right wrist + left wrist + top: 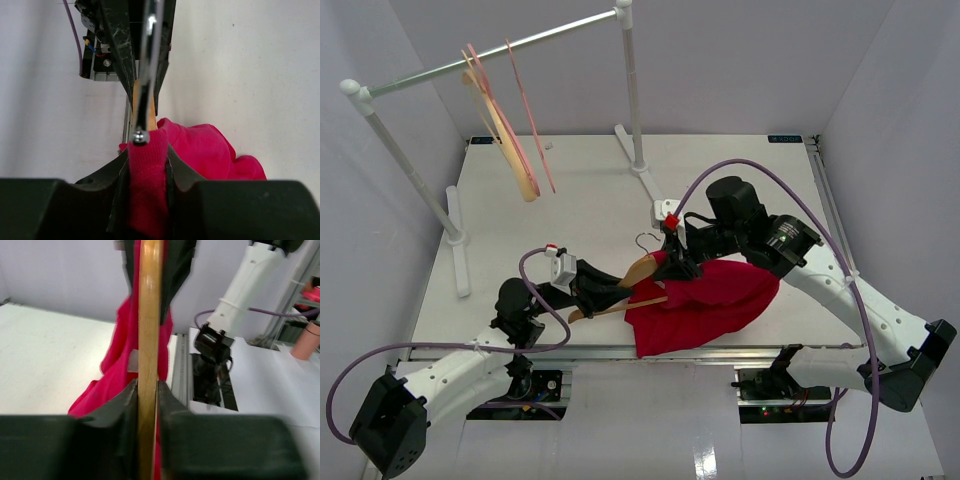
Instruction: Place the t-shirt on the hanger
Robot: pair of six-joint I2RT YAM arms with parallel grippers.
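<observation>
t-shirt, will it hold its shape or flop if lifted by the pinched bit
Probably floppy: the t-shirt lies in a crumpled heap and bunches up where the right gripper pinches it. Likely light, since the cloth looks thin and folds easily. It may slide along the smooth wooden hanger rather than stay put.

White arms (450,375), black joints (735,205), purple cables (760,170); left gripper (607,290) and right gripper (676,268) black.
</observation>
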